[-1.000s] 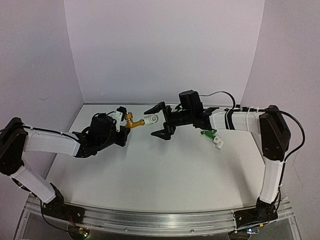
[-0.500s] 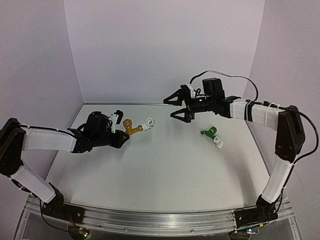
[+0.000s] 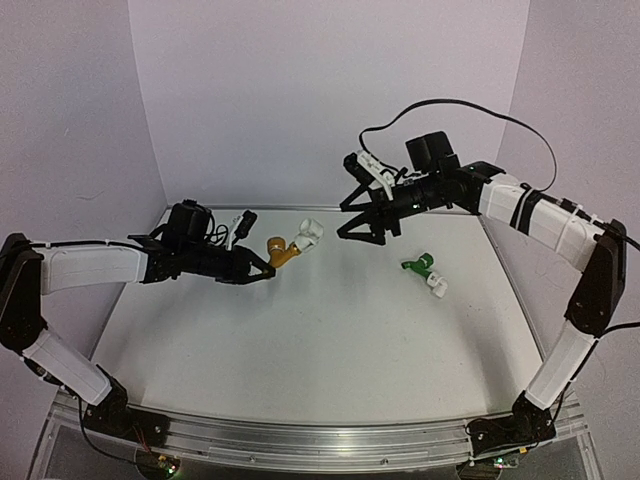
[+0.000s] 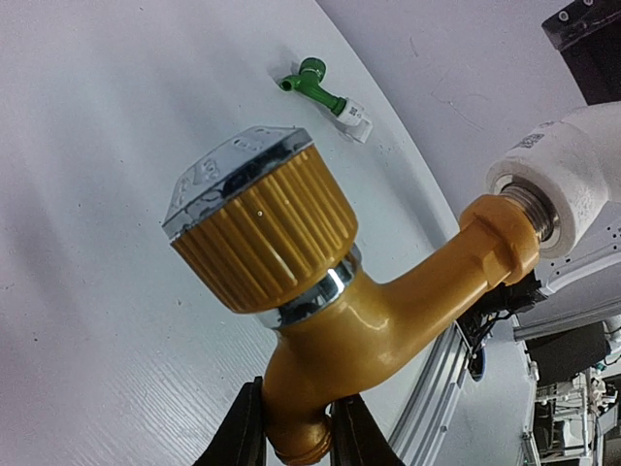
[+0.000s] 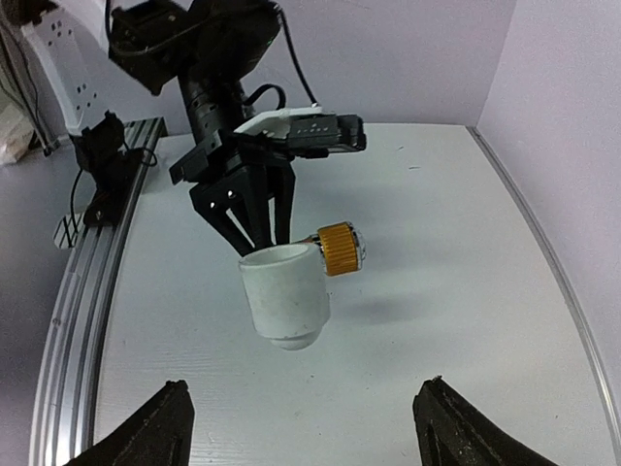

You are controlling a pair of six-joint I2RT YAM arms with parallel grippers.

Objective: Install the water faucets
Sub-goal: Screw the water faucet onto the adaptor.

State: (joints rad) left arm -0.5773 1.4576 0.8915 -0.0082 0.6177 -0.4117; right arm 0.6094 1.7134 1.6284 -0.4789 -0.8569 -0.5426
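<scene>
Wide white bench underneath everything, and both arms are reaching out over its far half. The left arm stretches low from the left, while the right arm arches in high from the right. The left fingers are clamped tight on the spout end of the orange-yellow faucet and hold it up off the bench. In the left wrist view they pinch the spout from both sides at the very bottom of the picture, with the ribbed knob and its shiny cap standing above. The right fingers are spread wide with nothing between them, hanging in the air just beyond that faucet and aimed at it. On the faucet's threaded end sits a white fitting, its side facing the right wrist camera (the knob peeks out beside it there). Over to the right, well apart from both sets of fingers, the green faucet lies flat on the bench. A small white fitting sits on its near end.
</scene>
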